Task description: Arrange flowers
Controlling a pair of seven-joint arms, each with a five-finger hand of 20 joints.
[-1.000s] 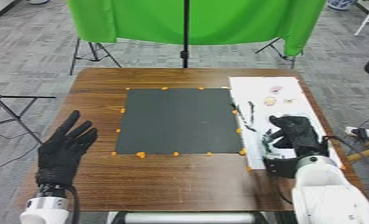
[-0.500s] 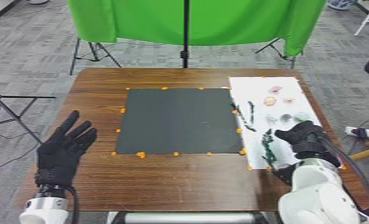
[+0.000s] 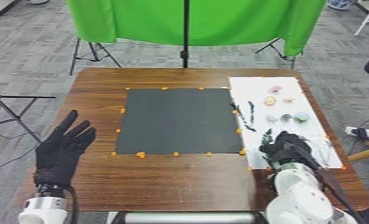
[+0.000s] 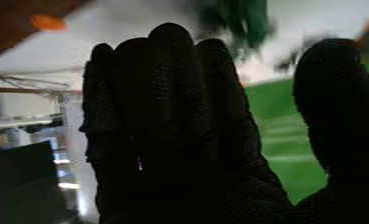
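Right hand (image 3: pixel 291 146): fingers straight, thumb apart, at a green sprig (image 3: pixel 267 138) on the white sheet (image 3: pixel 260 83), contact unclear. Farther up the sheet, pale flowers (image 3: pixel 275 90); across the dark mat (image 3: pixel 179 121), left hand (image 3: pixel 60 156), fingers spread.

1. No words, labels or brand names could be read in the head view or the right wrist view.
2. No numbers or signs could be made out there either.
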